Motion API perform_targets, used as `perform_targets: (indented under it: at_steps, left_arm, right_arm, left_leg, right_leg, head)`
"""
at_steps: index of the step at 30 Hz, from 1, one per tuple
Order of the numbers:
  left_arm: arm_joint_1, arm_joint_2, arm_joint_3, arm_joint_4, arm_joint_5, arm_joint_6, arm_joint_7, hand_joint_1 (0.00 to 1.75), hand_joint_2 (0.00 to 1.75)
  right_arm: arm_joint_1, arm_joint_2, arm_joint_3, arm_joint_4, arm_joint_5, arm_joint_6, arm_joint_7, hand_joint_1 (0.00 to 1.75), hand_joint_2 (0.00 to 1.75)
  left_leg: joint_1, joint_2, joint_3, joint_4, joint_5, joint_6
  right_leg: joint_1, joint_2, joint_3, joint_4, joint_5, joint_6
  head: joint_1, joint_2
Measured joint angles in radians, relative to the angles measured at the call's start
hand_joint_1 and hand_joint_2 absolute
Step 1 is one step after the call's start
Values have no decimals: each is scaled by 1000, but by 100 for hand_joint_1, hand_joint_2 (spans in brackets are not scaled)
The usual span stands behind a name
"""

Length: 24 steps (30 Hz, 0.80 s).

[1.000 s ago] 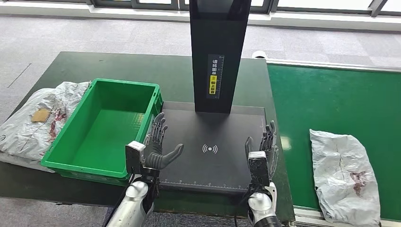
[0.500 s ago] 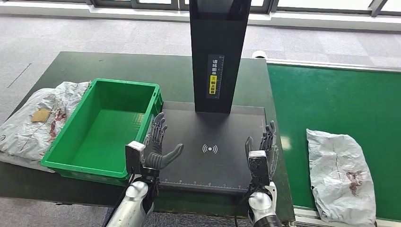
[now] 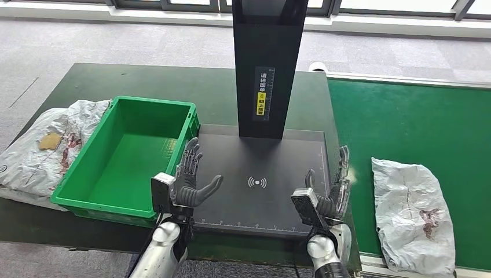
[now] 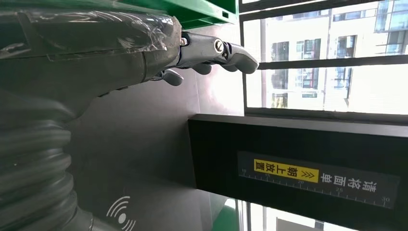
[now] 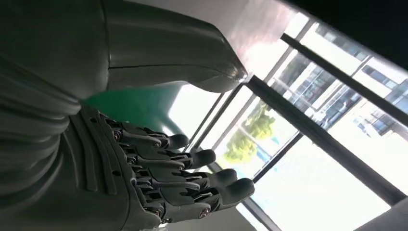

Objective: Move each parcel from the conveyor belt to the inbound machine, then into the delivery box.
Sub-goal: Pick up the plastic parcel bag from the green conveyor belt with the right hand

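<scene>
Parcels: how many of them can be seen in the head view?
2. One parcel lies on the green conveyor belt, right of the inbound machine. The other parcel lies on the table, left of the green box, which partly hides it.

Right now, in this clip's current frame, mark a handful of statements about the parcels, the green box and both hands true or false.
1. The green delivery box holds a parcel. False: its inside is bare green plastic.
2. A crumpled parcel lies on the green conveyor belt. True.
3. The right hand grips that parcel. False: it holds nothing, with fingers spread, at the edge of the black inbound machine, apart from the parcel.
4. The left hand is empty, fingers apart, beside the delivery box. True.
5. Another parcel lies on the table outside the box. True.
</scene>
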Motion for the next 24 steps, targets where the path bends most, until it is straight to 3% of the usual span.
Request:
perform_targets:
  at_steps: [3,8,11,13,19,24]
  left_arm:
    - [4,0,15,-8,0,-1,0,0,175]
    - [10,1,38,-21,0,-4,0,0,175]
    - [13,1,49,-26,-2,-6,0,0,175]
    - [14,1,54,-27,-4,-6,0,0,175]
    - [16,1,65,-27,-9,-4,0,0,175]
    - [17,1,69,-28,-11,3,0,0,175]
  right_arm:
    - [-6,5,-173,-33,121,-6,16,0,0]
    - [-47,-15,-484,-44,225,-9,26,0,0]
    - [-94,-55,-636,20,188,-9,9,0,0]
    - [-122,-84,-712,68,202,-9,23,0,0]
    - [-197,-123,-969,154,453,-9,83,0,0]
    - [-224,-132,-1077,184,523,-9,126,0,0]
  left_leg:
    - [0,-2,0,0,0,0]
    - [-1,-2,0,0,0,1]
    - [-1,-2,0,0,0,1]
    - [-1,-1,0,0,0,1]
    - [-1,0,1,0,1,1]
    - [-1,0,1,0,1,1]
  right_leg:
    - [0,-2,1,0,0,0]
    - [-1,-2,1,0,0,0]
    - [-1,-2,1,0,0,1]
    - [-1,-1,1,0,1,1]
    - [-1,-1,1,0,1,1]
    - [-1,-1,1,0,1,1]
  head:
    - [0,0]
    - [0,0]
    - [0,0]
    - [0,0]
    - [0,0]
    - [0,0]
